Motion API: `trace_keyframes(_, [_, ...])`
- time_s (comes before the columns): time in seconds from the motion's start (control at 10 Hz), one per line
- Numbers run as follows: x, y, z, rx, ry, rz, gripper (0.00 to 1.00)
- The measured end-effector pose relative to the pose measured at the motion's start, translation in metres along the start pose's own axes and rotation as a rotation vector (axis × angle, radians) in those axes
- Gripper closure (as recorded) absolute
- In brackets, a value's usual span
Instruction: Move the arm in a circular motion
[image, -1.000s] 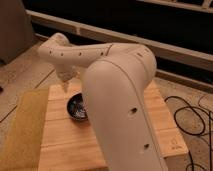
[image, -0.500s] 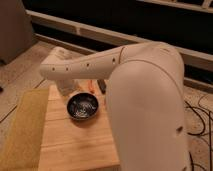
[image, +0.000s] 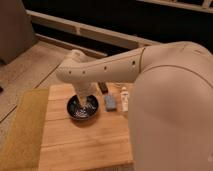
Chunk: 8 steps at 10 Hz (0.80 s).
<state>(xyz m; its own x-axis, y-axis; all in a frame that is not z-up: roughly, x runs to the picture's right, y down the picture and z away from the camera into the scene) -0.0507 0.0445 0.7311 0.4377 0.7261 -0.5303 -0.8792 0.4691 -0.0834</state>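
Note:
The cream-white arm (image: 170, 100) fills the right side of the camera view. Its thick forearm with a row of small dark holes (image: 107, 69) reaches left to a bulbous joint (image: 75, 67). From there the wrist points down. The gripper (image: 85, 101) hangs over a dark metal bowl (image: 80, 111) on the wooden table (image: 85, 145), well above the bowl's rim. Nothing shows in the gripper.
A blue-grey block (image: 110, 103), a small white bottle (image: 124, 98) and a dark object (image: 103, 87) lie right of the bowl. An olive mat (image: 22, 130) lies left of the table. A speckled floor and a rail run behind.
The big upper segment has swung to the right and closer to the camera. The forearm now stretches less far left, and the bowl and the items beside it show more.

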Motion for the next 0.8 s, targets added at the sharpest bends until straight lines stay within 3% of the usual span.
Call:
trace_keyframes(0.2, [-0.001, -0.036, 0.005, 0.002, 0.038, 0.087, 0.35])
trace_keyframes(0.4, [-0.016, -0.062, 0.008, -0.037, 0.045, 0.145, 0.35])
trace_keyframes(0.7, [-0.051, -0.073, -0.002, -0.077, 0.023, 0.154, 0.35])
trace_keyframes(0.8, [-0.053, -0.074, -0.002, -0.077, 0.021, 0.155, 0.35])
